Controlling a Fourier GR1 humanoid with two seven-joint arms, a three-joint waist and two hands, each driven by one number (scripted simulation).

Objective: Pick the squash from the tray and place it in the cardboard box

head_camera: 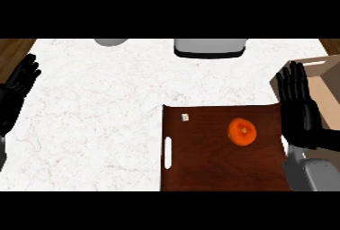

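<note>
Squash [242, 131] near tray [199, 170] right edge; right hand [295, 96] open, empty, beside it; round squash may roll from grasp. Left hand [20, 78] rests open at counter's left edge.

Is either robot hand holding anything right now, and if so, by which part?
Nothing is held. The round orange squash lies untouched on the dark brown wooden tray. The right robot hand is open beside the tray; the left robot hand rests open at the left edge.

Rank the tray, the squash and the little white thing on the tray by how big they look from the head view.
1. Tray
2. Squash
3. Small white object
</note>
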